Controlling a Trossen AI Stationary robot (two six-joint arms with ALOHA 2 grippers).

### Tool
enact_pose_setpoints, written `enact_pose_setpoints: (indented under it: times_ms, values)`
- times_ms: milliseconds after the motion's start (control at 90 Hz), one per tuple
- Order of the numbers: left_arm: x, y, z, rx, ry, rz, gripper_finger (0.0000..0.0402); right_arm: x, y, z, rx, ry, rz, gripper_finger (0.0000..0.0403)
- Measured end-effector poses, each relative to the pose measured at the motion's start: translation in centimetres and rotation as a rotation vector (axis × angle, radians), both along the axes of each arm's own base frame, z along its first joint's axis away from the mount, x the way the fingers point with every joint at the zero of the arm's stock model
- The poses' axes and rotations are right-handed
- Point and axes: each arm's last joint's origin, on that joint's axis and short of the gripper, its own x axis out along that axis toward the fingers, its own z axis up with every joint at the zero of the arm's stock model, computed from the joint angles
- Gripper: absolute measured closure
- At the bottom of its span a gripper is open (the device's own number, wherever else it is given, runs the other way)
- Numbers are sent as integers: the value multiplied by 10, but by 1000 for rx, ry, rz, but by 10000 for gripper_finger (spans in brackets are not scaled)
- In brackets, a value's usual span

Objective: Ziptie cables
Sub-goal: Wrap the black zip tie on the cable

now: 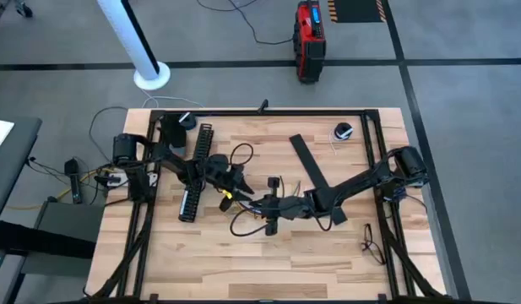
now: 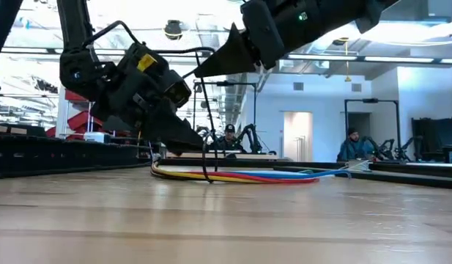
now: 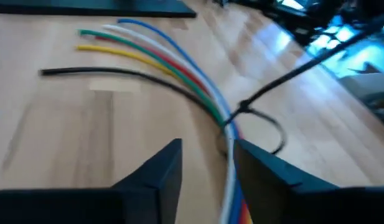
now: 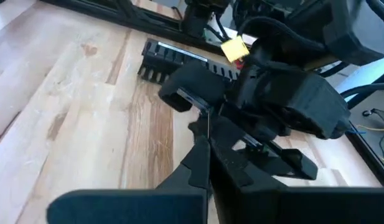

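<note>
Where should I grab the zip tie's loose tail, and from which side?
Probably on the straight black tail just past the loop, where it lifts clear of the cables. Come from above with fingers across it: it is thin and angled up off the wooden table. The left gripper straddles the bundle.

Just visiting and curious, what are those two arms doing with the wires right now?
Left gripper open, straddling the cables at mid-table. Right gripper shut on a thin black zip tie looped round the bundle. Slotted black channel beside them, nothing blocking.
</note>
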Motion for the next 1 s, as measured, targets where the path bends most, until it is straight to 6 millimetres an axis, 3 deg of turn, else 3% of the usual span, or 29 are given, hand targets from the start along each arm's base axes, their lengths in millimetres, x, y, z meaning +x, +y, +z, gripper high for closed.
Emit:
enact_pose_setpoints:
  times_ms: [200,389,700,833,1000]
  values:
    - [4,-16,5,38,-65,-40,252,1,-6,0,1,0,-14,403]
    - [6,-12,8,69,-96,49,252,1,-4,0,10,2,9,403]
    - [18,-10,17,73,-120,52,254,2,-7,0,12,-4,3,403]
    - [21,-12,16,97,-93,37,285,2,-7,1,13,-5,6,403]
    - [22,-12,16,125,-95,40,363,2,-7,1,13,-8,6,403]
